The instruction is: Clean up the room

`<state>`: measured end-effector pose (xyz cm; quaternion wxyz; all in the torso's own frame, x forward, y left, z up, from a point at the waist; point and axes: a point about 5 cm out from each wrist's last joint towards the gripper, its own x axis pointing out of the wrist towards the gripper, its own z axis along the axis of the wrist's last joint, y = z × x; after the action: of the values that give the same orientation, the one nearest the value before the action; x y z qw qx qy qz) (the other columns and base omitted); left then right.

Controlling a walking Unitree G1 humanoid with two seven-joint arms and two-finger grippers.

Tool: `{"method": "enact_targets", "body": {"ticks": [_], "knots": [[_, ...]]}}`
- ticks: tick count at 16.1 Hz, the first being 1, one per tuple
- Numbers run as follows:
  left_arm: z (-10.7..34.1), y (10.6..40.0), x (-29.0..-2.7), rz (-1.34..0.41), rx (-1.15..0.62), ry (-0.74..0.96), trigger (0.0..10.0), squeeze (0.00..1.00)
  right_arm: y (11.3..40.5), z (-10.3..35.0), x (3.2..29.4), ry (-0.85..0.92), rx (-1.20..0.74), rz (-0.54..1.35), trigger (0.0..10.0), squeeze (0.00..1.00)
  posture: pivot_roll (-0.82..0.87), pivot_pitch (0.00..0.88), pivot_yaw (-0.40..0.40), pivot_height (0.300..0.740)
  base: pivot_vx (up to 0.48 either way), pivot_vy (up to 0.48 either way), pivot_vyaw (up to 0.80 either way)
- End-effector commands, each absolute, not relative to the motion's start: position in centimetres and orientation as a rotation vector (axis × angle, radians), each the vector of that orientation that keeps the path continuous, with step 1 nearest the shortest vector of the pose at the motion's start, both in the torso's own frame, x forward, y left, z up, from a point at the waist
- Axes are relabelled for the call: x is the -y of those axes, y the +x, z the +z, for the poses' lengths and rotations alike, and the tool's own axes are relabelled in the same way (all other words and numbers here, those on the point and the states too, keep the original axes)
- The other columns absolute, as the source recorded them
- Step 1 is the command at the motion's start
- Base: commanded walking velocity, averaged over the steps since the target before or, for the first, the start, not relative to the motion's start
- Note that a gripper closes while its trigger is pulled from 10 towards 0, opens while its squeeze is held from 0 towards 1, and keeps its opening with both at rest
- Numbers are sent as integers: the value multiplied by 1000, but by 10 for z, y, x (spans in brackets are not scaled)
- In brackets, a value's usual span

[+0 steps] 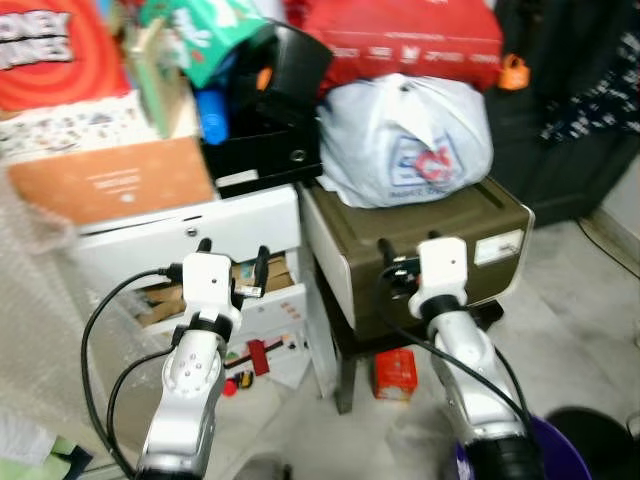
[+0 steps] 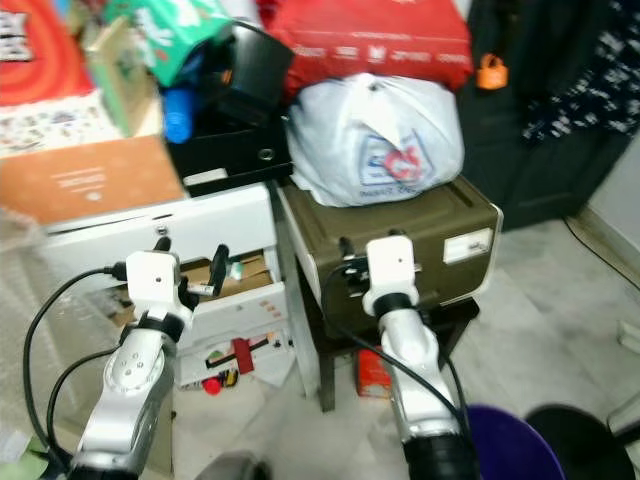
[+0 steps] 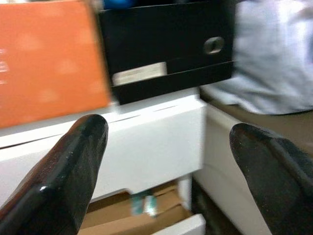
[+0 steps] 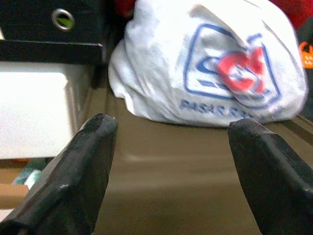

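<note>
Both arms raised in front of a cluttered stack. Left gripper [image 1: 233,258] has fingers spread wide, nothing between them, held just in front of the white drawer unit [image 1: 150,240], near its top right corner. Right gripper [image 4: 171,166] also spread, empty, facing the front edge of the olive-brown plastic box [image 1: 440,235]; wrist view looks along the box's flat lid.

1 white plastic shopping bag w/ blue-red logo [image 1: 405,140] sits on the olive box lid, toward its back edge; strip of bare lid left along the front edge. 1 red bag w/ white print [image 1: 410,35] rests on top of the white bag. 1 black box w/ round metal ring pull [image 3: 166,46] stands on the white unit's top at its right edge, touching the white bag's side. 1 orange-brown cardboard box [image 1: 110,180] on the white unit's top, left of the black box.

Olive box sits on a dark low stool [image 1: 350,360]. 1 small red carton [image 1: 396,373] on the floor under the stool. Small red bits [image 1: 255,355] at the white unit's lower front, too blurred to count. Open pale tiled floor [image 1: 570,320] to the right of the stool. Narrow gap betw white unit's right edge and olive box. 1 purple round bin rim [image 1: 560,450] by the right arm, bottom edge of head view.
</note>
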<state>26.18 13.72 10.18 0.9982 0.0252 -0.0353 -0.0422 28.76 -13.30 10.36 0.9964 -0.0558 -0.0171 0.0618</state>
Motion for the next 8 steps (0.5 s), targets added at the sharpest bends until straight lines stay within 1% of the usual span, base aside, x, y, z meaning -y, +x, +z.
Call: {"method": "enact_targets", "body": {"ticks": [1,2,4,7,8], "knots": [[103,262,-148,-48,66,73,10000,0,287,105,129,-91,23,132,10000,0,48,0,2,740,0,0,594],[102,259,-150,-56,64,64,10000,0,284,104,133,-68,14,115,10000,0,44,0,-2,740,0,0,0],[99,254,-153,-49,45,46,10000,0,281,103,136,-82,6,102,10000,0,38,0,1,740,0,0,0],[99,241,-161,-34,24,46,10000,0,278,105,134,-97,12,128,10000,0,37,0,0,740,0,0,0],[97,237,-165,-36,10,44,10000,0,276,105,133,-104,8,137,10000,0,37,0,0,740,0,0,800]]}}
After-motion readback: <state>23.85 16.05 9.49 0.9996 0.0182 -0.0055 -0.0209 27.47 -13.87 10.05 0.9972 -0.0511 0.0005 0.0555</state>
